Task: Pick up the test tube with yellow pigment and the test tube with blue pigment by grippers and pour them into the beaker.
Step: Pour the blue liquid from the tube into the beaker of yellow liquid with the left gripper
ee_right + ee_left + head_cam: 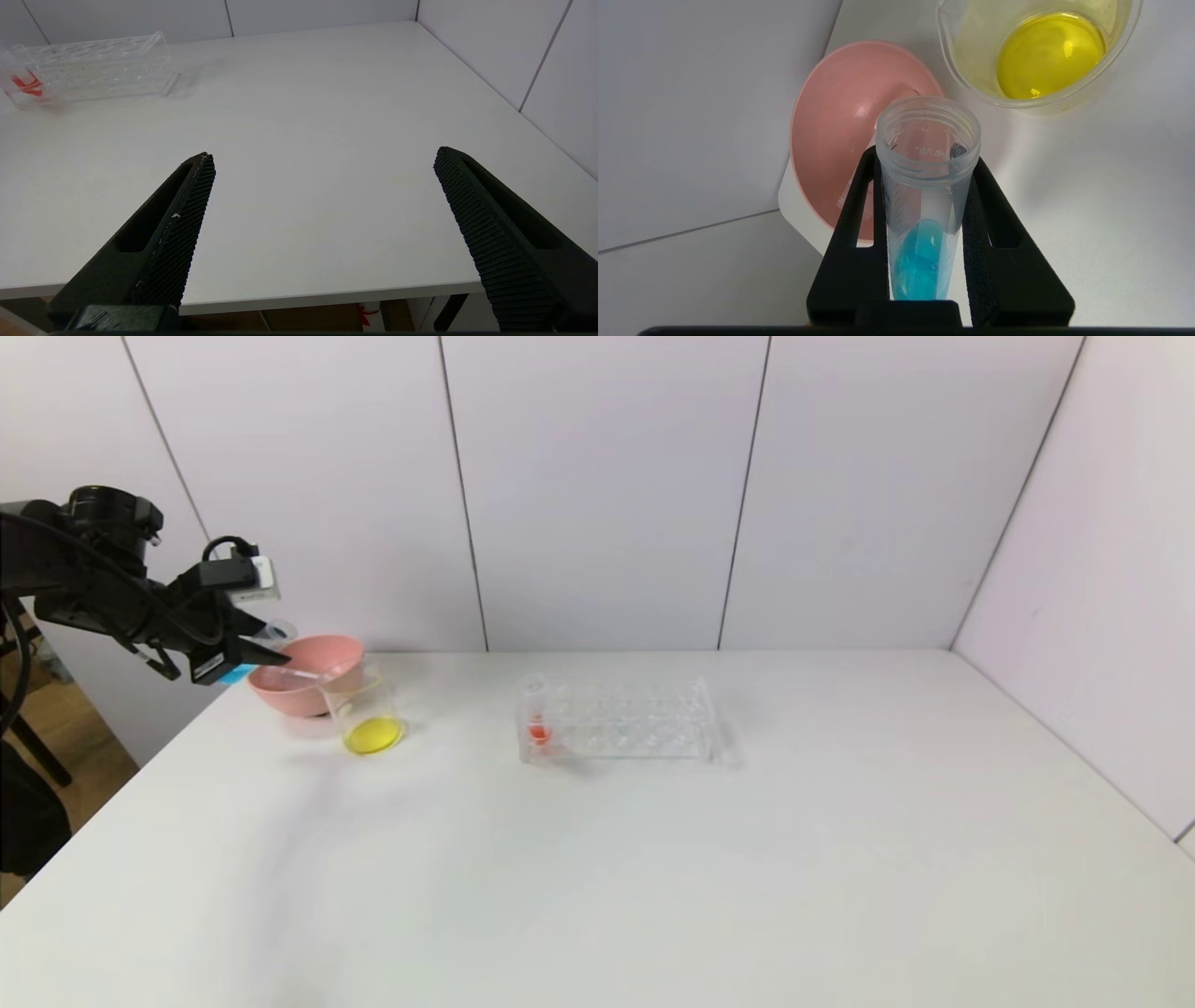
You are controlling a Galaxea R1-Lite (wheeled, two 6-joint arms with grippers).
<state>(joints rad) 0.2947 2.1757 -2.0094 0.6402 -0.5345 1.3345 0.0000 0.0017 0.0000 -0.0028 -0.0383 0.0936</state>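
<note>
Left wrist view shows the left gripper point(924, 233) clenched on the test tube with blue pigment point(924, 196), its open mouth aimed over the pink bowl point(831, 140), with blue liquid pooled at its rounded end. Just beside the bowl stands the beaker point(1036, 51), holding yellow liquid. From the head view, this gripper point(247, 653) hangs above the far left corner of the tabletop point(653, 877). Near the middle sits the clear tube rack point(621, 719) with a red-bottomed tube point(537, 714) at its left end. Right wrist view has the right gripper point(322, 161) spread wide and holding nothing, low over the tabletop's near edge
</note>
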